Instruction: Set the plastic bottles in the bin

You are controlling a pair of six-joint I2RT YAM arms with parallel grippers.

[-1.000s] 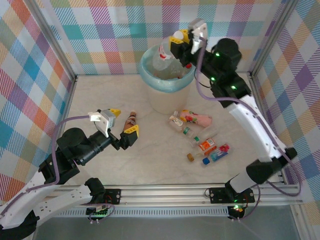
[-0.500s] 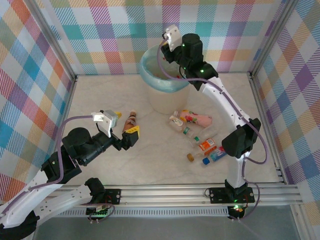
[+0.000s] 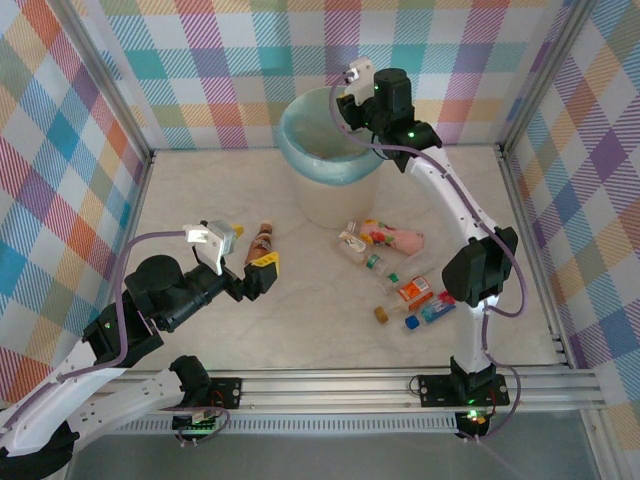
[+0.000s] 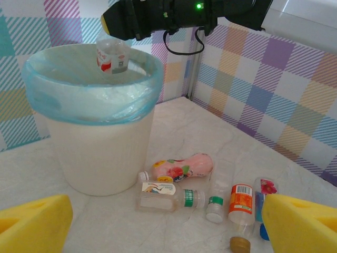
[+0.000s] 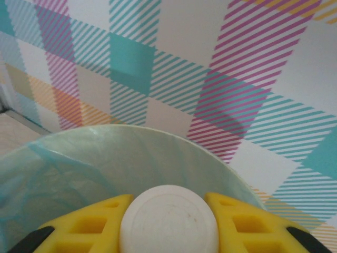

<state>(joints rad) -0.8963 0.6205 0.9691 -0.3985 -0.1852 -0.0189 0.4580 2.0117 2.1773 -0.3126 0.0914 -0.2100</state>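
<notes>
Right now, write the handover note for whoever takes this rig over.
Right claw: shut on a clear bottle, held cap-up over the bin, not yet released.
Left claw: open, empty, beside the brown bottle on the table.
Other bottles: a cluster lying in front of the bin toward the right, the pink bottle among them.
Done: cannot tell what the bin already holds.
Left: drop the held bottle, then bin the brown one and the cluster.

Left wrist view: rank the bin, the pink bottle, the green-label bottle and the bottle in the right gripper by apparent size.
1. bin
2. pink bottle and green-label bottle: too alike to split
3. held bottle, in the right gripper: smallest, though farther from the camera
</notes>
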